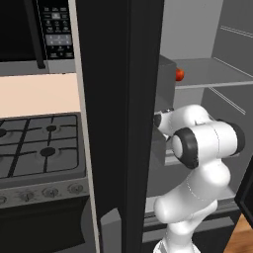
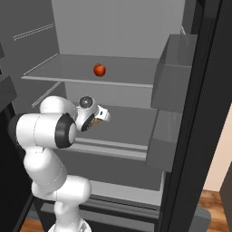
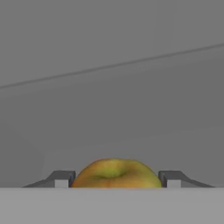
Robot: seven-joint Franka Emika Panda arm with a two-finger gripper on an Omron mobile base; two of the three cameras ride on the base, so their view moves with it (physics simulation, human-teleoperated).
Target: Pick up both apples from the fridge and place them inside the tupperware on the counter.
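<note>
The fridge (image 2: 118, 31) stands open, grey inside, with my arm reaching in over its middle shelf. A red apple (image 2: 99, 70) rests on the upper shelf, and it also peeks past a door bin as the red apple (image 1: 179, 74). The yellow-orange apple (image 3: 114, 173) sits between my two fingertips, which press against its sides. My gripper (image 3: 117, 179) is shut on it. From the right base camera, my gripper (image 2: 97, 118) hovers just above the middle shelf, a sliver of the yellow-orange apple (image 2: 96, 121) showing under it. The tupperware and counter are out of view.
The thick black fridge door (image 1: 118, 99) stands close on my left, with grey door bins (image 1: 165, 79) beside my wrist. More bins (image 2: 174, 77) hang on the right door. A gas stove (image 1: 39, 143) and microwave (image 1: 54, 29) lie left of the fridge.
</note>
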